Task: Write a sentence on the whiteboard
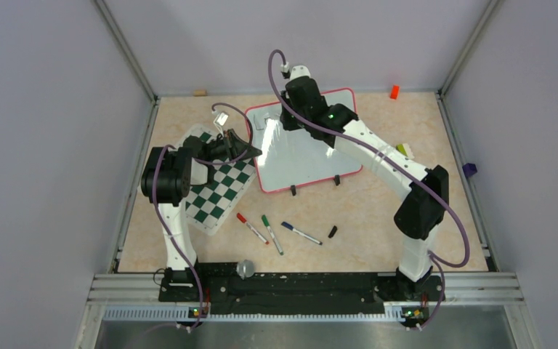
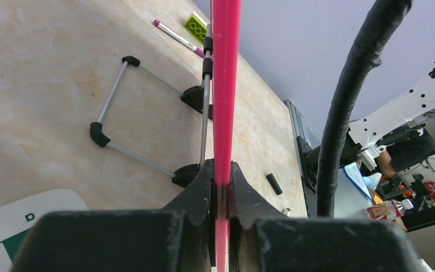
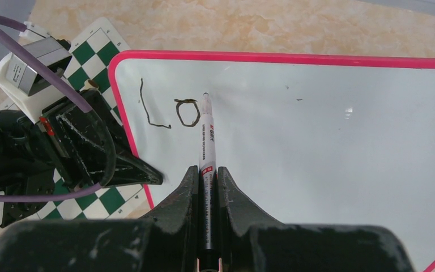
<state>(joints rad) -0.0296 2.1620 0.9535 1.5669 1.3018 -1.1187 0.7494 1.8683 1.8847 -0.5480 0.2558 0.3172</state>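
Two black letters [image 3: 178,113] are seen on the glossy white red-framed whiteboard [image 3: 328,141], whose edge is clamped by the left gripper [image 2: 221,175]; a white marker [image 3: 206,136] is pinched by the right gripper [image 3: 207,173].

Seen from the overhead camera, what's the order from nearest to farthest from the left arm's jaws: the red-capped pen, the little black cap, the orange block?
1. red-capped pen: near side, left of centre.
2. black cap: near side, further right.
3. orange block: far right, at the back edge.
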